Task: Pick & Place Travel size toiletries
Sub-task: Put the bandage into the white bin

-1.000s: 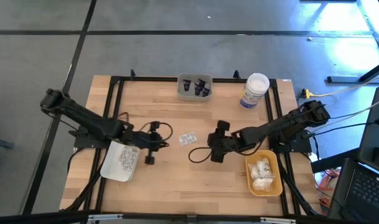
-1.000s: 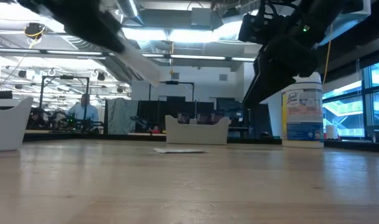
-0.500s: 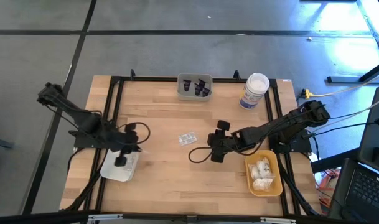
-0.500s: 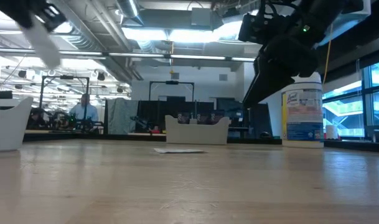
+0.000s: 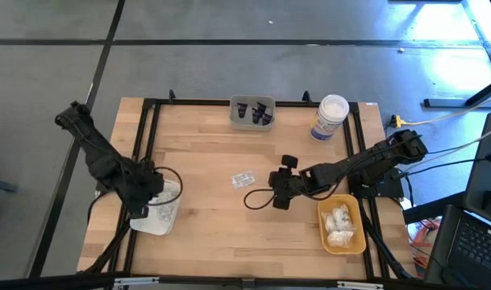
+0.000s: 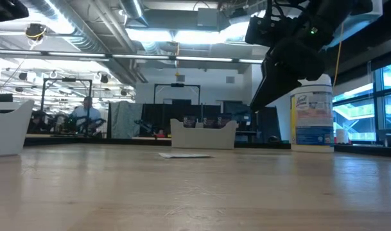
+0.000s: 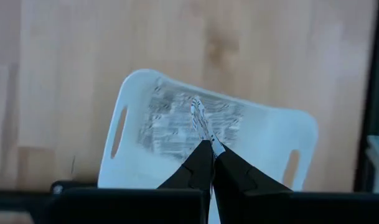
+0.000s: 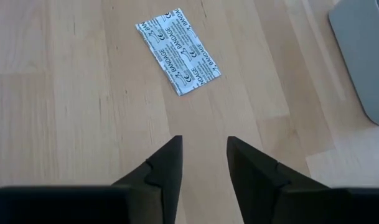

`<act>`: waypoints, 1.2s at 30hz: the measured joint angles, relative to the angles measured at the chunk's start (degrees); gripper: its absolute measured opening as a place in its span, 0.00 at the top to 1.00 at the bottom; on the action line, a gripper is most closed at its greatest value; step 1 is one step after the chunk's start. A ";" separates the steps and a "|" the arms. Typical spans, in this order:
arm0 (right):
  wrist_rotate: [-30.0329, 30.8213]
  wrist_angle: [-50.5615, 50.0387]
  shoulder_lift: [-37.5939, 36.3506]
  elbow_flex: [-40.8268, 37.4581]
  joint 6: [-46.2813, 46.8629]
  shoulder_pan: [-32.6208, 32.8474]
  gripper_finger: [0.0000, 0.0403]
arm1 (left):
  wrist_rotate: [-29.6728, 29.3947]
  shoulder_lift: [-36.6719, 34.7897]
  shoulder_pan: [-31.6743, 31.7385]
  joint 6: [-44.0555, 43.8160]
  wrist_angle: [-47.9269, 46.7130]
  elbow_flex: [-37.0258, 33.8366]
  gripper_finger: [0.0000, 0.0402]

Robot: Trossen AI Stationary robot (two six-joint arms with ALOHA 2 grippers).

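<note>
My left gripper [image 5: 146, 195] hangs over the white tray [image 5: 160, 216], which holds several silvery packets [image 7: 177, 121], and is shut on one thin packet [image 7: 200, 117]. Another packet, printed BANDAGE [image 8: 177, 50], lies flat on the wood at mid-table [image 5: 243, 179]. My right gripper [image 8: 203, 158] hovers just short of it on the right, above the table [image 5: 276, 192], open with nothing between its fingers. My left gripper pinches the thin packet between its two fingertips [image 7: 205, 155]. Seen edge on, the packet sticks out past the tips [image 7: 199, 113]. The fingers point steeply down from above. The packet is lifted clear, over the white tray's contents.
A grey tray [image 5: 251, 113] with dark tubes stands at the far edge, with a tall white jar [image 5: 331, 117] to its right. A yellow tray [image 5: 340, 224] with white bundles sits near the right arm. Black frame rails run along the table's sides.
My left gripper has swung from left of mid-table toward the table's left edge until it is over the white tray. It has also tipped to point down, and it stays shut.
</note>
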 joint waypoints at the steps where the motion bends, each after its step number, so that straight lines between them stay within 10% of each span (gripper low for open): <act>1: 0.00 0.00 0.00 0.00 0.00 0.00 0.68 | -0.34 0.87 -0.52 -0.85 -0.51 0.00 0.99; 18: -0.63 1.16 0.00 -0.02 -1.44 0.00 0.68 | -1.36 18.79 -3.37 1.90 -7.28 -0.08 0.99; 36: -1.11 1.79 0.00 -0.02 -1.29 0.02 0.73 | -14.93 25.74 -7.73 0.23 -7.12 -0.08 0.99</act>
